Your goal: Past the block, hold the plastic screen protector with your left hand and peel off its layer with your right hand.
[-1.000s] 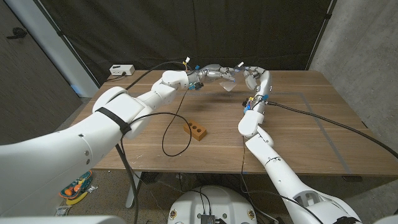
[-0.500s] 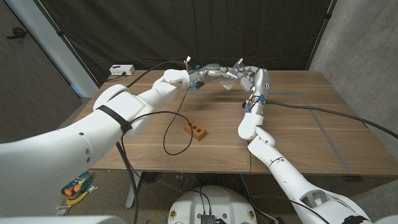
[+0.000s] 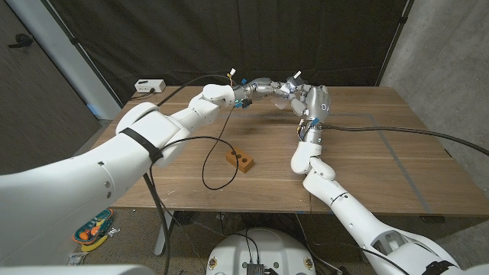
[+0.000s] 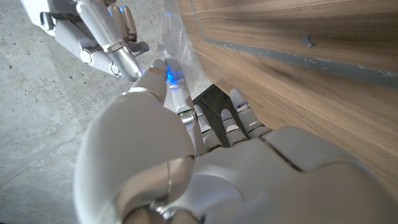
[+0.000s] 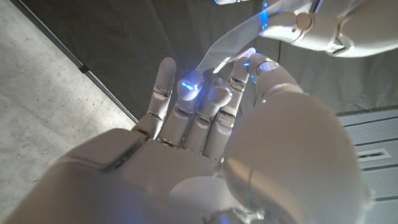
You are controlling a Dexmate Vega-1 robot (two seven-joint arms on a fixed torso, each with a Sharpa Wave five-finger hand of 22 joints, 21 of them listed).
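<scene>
**Two hands met on the screen protector above the far side of the surface**

The left hand (image 3: 263,86) reached out past the brown block (image 3: 239,160), which lay on the wooden surface (image 3: 367,160) well short of both sets of fingers. The clear plastic screen protector (image 3: 284,104) hung in the air between the two hands, above the surface and not touching it. In the left wrist view, the left hand (image 4: 186,149) had its thumb and a finger pressed on the lower edge of the screen protector (image 4: 174,43), pinching it, with the other fingers (image 4: 239,109) lying close together beside it. The right hand (image 3: 309,98) stood just beside the left, fingers turned toward it. In the right wrist view, the right hand (image 5: 211,137) held its fingers (image 5: 163,81) upright and near one another, the thumb and a fingertip closing on a corner of the film (image 5: 233,40); whether a layer had separated there I could not tell. A black cable (image 3: 218,153) looped across the surface near the block.
</scene>
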